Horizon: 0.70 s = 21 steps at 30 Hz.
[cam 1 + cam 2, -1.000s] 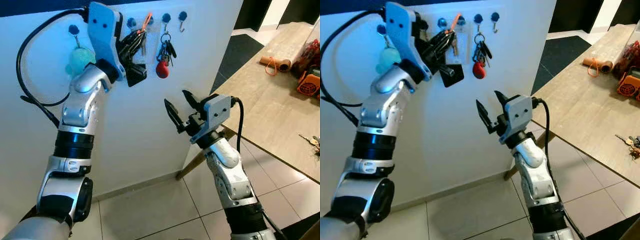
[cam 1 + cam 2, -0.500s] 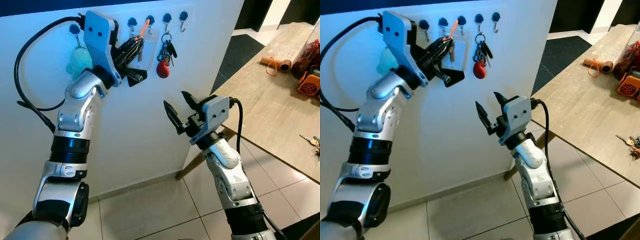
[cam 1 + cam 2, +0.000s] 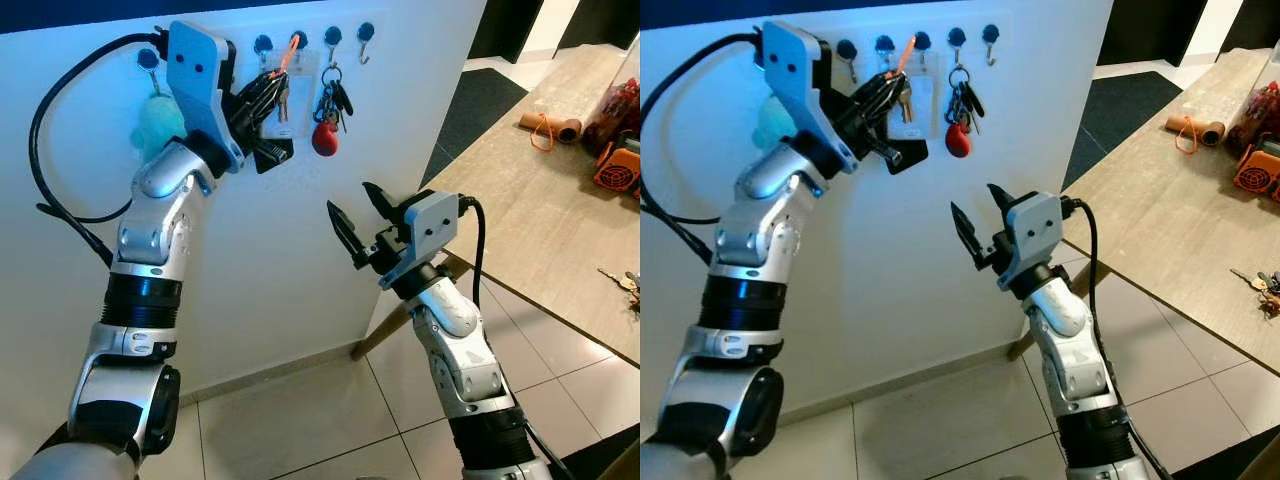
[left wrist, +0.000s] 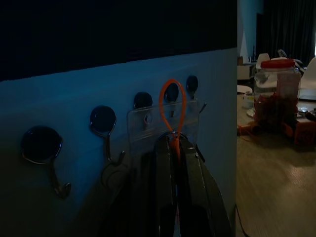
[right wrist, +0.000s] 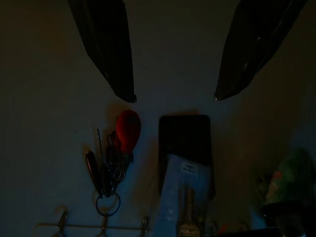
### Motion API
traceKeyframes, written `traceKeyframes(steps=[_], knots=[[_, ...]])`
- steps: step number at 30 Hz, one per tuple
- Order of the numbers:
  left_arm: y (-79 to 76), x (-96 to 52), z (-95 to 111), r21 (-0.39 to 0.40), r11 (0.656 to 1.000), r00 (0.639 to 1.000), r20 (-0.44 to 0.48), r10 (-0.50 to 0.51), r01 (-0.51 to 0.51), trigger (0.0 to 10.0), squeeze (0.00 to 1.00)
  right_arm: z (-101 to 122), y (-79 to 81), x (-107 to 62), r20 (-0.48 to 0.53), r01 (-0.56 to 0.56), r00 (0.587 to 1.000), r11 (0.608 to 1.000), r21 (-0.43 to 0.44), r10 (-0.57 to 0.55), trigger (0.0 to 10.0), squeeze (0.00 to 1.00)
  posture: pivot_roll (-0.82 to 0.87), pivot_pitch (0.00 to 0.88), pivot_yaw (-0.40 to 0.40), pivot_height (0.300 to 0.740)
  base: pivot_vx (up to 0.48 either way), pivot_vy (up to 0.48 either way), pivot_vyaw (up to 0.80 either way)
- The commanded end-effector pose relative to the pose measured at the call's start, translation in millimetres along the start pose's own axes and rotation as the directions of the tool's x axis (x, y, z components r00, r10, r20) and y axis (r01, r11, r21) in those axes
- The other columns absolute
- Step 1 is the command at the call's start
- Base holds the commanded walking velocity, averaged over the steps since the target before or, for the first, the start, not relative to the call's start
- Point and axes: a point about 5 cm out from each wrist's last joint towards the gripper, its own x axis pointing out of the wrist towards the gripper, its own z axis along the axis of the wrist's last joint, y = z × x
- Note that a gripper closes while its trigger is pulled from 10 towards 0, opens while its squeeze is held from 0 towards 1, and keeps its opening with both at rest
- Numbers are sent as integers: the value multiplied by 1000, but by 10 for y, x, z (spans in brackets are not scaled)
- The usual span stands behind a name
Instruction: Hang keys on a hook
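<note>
At the frame's upper left, the left gripper (image 3: 268, 92) is clamped on a light, floppy key bunch (image 3: 272, 100); pinch near its orange loop (image 4: 172, 101) beside the hook (image 3: 299, 43). The right gripper (image 3: 358, 222) gapes empty.

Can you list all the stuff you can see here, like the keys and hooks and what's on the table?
Hooks: a row, dark, high on the white wall.
Keys with orange loop: one bunch, pinched at the hooks by the left gripper.
Keys with red fob: one bunch, hanging on a hook.
Fuzzy charm: one, pale green, hanging behind the left arm.
Wooden table: one, to the robot's right.
Keys on table: one small bunch, near its edge.
Left gripper: raised at the hooks, jaws shut on the orange-loop keys.
Right gripper: lower, jaws open, holding nothing.
</note>
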Motion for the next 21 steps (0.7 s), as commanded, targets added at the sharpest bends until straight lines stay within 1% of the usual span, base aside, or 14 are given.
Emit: traceKeyframes(steps=[1,2,9,12,15,17,21], knots=[[-44,41,63,13,1000,999,32,-8,7,10000,0,11,26,-4,0,-5,1000,1000,11,5,10000,0,23,42,-4,740,0,0,0],[-80,59,42,26,999,1000,21,-21,20,10000,0,10,31,2,2,-6,1000,1000,13,6,10000,0,27,36,-2,740,0,0,0],[-131,91,27,36,999,1000,13,-27,27,10000,0,10,39,14,5,-8,1000,1000,13,8,10000,0,27,28,2,740,0,0,0],[-153,118,12,60,998,1000,-5,-24,25,10000,0,18,43,25,9,-9,1000,1000,13,9,10000,0,28,28,3,740,0,0,0],[-142,129,8,62,998,1000,-11,-8,9,10000,0,21,46,30,10,-9,1000,1000,13,9,10000,0,27,29,6,740,0,0,0],[-107,126,-1,67,998,1000,-19,14,-12,10000,0,23,47,33,11,-8,1000,1000,13,8,10000,0,26,32,6,740,0,0,0],[-47,91,-38,90,995,998,-44,38,-34,10000,0,22,42,28,6,-6,1000,1000,12,6,10000,0,25,40,6,740,0,0,0]])
